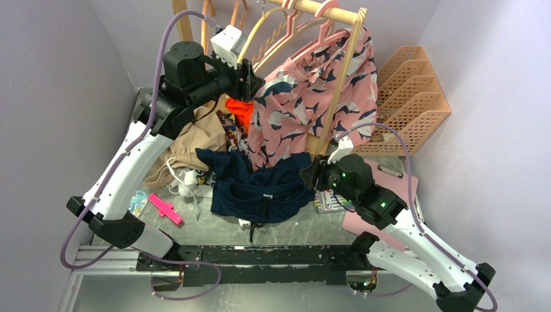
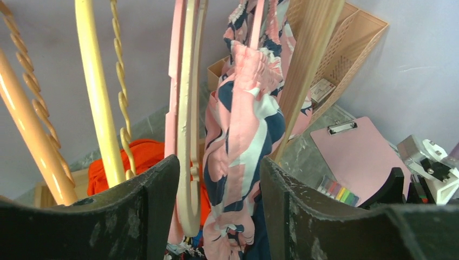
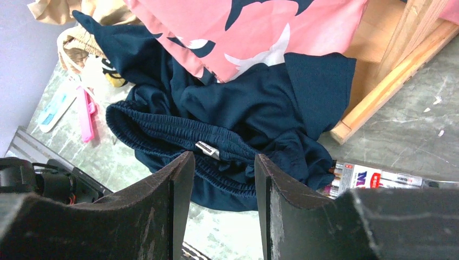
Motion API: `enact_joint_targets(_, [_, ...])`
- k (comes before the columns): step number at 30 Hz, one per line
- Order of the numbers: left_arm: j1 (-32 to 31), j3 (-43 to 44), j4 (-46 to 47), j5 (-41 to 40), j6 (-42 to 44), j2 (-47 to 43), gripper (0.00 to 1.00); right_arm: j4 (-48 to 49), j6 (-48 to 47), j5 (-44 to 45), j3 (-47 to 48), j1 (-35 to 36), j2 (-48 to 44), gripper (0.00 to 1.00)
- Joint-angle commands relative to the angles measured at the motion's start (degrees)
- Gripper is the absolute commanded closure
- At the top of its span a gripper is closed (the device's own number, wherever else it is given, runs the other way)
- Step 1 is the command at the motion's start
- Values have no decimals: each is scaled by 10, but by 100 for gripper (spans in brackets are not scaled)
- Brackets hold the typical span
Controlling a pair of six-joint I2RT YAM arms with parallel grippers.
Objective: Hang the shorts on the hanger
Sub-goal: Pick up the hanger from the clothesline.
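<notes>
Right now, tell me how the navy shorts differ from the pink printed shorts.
The navy shorts are plain dark; the pink shorts carry a navy-and-white print. The navy shorts lie crumpled on the table; the pink shorts hang from the rack. The right gripper is open over the navy shorts, the left gripper open near the pink shorts. Both have gathered elastic waistbands.

Pink shorts [image 2: 243,141] and a pink hanger [image 2: 174,81] crowd the hanger [image 2: 189,162], leaving narrow gaps either side.
</notes>
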Motion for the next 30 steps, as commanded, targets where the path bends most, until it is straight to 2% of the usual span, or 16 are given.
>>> enact_joint_targets(1, [24, -5, 0, 29, -15, -2, 41, 1, -8, 5, -8, -2, -8, 52])
enact_joint_targets(12, [53, -23, -2, 66, -29, 7, 48, -3, -9, 9, -9, -3, -9, 52])
enact_joint_targets(15, [58, -32, 1, 60, -29, 6, 53, -4, -9, 9, -9, -2, -9, 52])
enact_joint_targets(25, [81, -45, 16, 58, -35, -2, 76, -5, -12, 13, -7, -2, -7, 52])
enact_joint_targets(30, [83, -52, 30, 59, -36, -7, 92, -6, -13, 14, -7, -3, -7, 52])
